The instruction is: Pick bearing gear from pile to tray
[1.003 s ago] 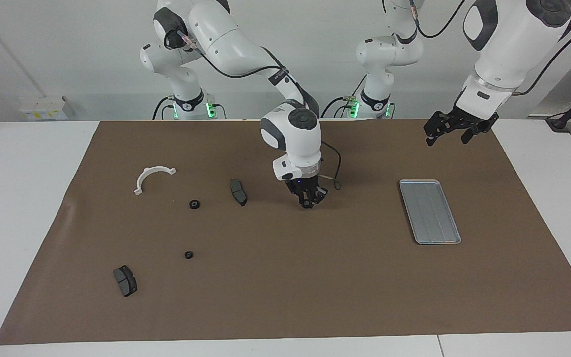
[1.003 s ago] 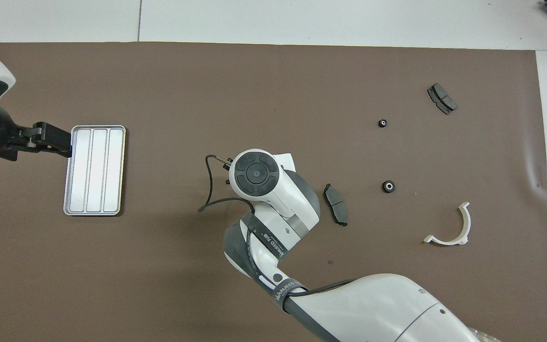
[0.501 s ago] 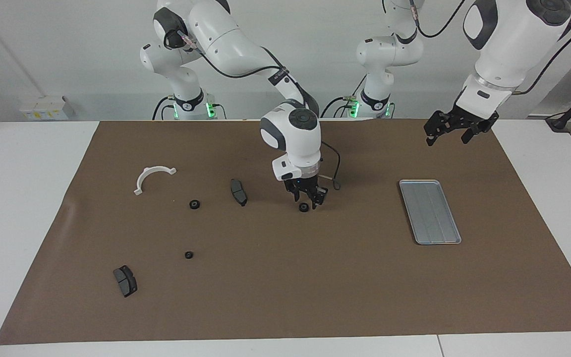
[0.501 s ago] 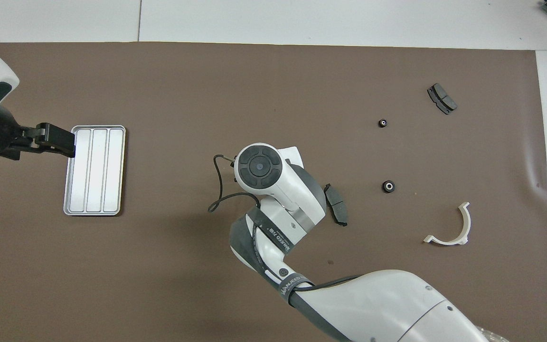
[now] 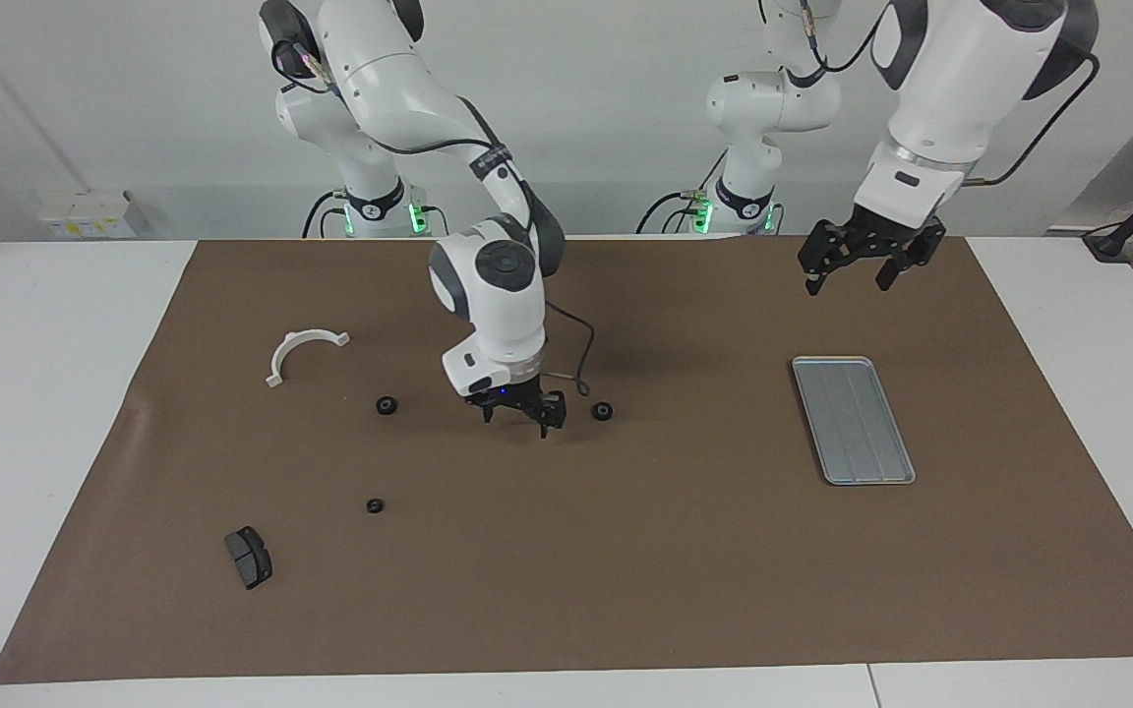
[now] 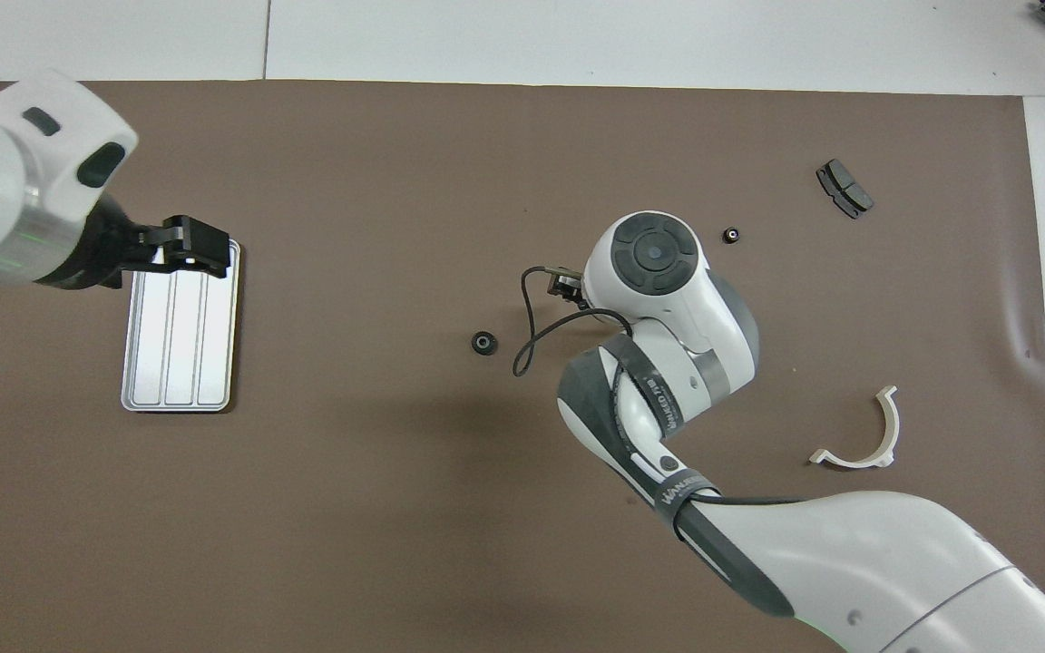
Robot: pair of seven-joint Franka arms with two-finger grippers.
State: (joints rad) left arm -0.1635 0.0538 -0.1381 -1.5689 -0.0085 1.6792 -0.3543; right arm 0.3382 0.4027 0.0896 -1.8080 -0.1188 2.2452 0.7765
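Observation:
One small black bearing gear (image 5: 603, 411) (image 6: 483, 343) lies loose on the brown mat, in the middle of the table. My right gripper (image 5: 517, 421) hangs low over the mat beside that gear, toward the right arm's end, open and holding nothing. In the overhead view its own hand (image 6: 654, 263) hides it. Two more gears (image 5: 387, 405) (image 5: 375, 505) and a white curved bracket (image 5: 303, 352) (image 6: 858, 435) lie scattered on the mat. The silver tray (image 5: 852, 420) (image 6: 180, 336) holds nothing. My left gripper (image 5: 847, 278) (image 6: 196, 257) is open, up in the air by the tray.
A dark brake pad (image 5: 248, 557) (image 6: 844, 189) lies farthest from the robots at the right arm's end. The right arm's cable (image 6: 527, 336) loops down close to the loose gear. The brown mat (image 5: 626, 570) covers most of the white table.
My right gripper opened and left the gear on the mat in the middle of the table, then swung toward the right arm's end. The left gripper drifted a little toward the middle.

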